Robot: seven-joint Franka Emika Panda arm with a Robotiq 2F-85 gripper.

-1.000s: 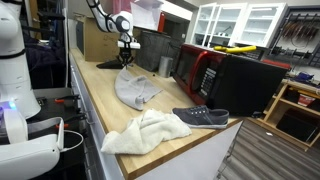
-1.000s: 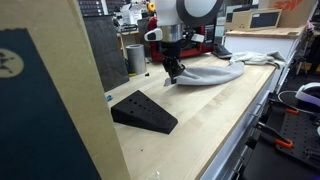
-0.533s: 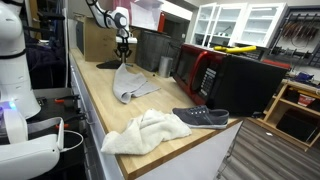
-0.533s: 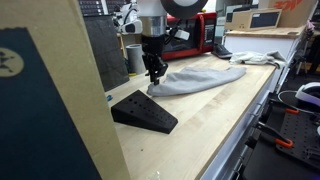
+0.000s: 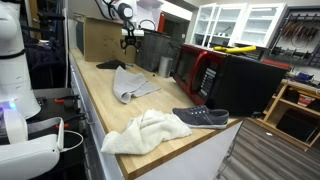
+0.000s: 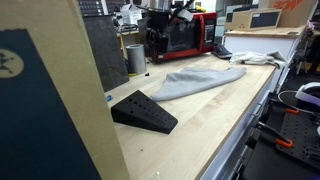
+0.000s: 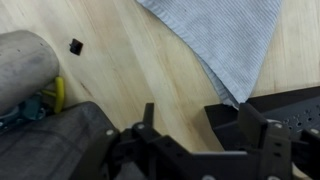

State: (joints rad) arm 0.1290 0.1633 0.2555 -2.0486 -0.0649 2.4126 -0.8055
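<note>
- The grey cloth (image 5: 128,82) lies loose on the wooden table (image 5: 95,105), about midway along it. It is spread into a long shape and nothing pins it, so it rests under its own weight.
- In the wrist view one pointed corner of the cloth (image 7: 228,45) reaches the black wedge and overlaps its edge.
- The tool (image 5: 130,40) hangs well above that end of the cloth, toward the far end of the table. Its jaws stand wide and nothing is between them (image 7: 197,132), so it touches neither cloth nor table.
- A black wedge (image 6: 143,110) sits flat on its broad base at the cloth's corner. It is not clear of the cloth.
- A metal cylinder (image 6: 136,58) stands upright at the back edge, beside a red microwave (image 6: 185,35).
- A small black chip (image 7: 75,45) lies on the wood near the cylinder.
- At the near end, a crumpled white towel (image 5: 148,130) and a dark shoe (image 5: 200,117) lie side by side, well apart from the tool.
</note>
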